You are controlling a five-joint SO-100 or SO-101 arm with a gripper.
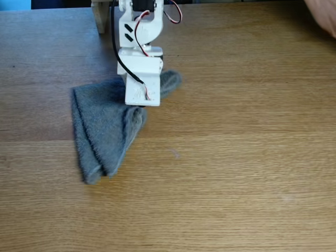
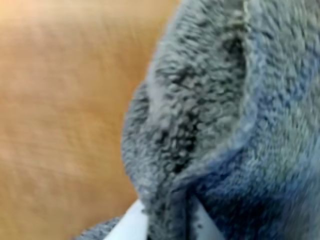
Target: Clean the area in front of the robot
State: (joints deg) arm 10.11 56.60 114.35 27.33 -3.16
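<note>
- Right now, fixed view: I judge we're mid-wipe. My robot [image 1: 139, 52] bears down on the grey terry towel [image 1: 102, 131], a folded wedge on the wood-grain tabletop [image 1: 247, 147]; next, drag it across.
- Wrist view: gripper [image 2: 167, 220] clenched on a looped, fuzzy towel fold.

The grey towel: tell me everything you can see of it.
The grey towel is fluffy terry cloth, folded into a rough triangle with a thick rolled edge, lying flat on the wooden table. The white arm presses down on its upper corner. In the wrist view a fold of it is pinched in the claw.
</note>
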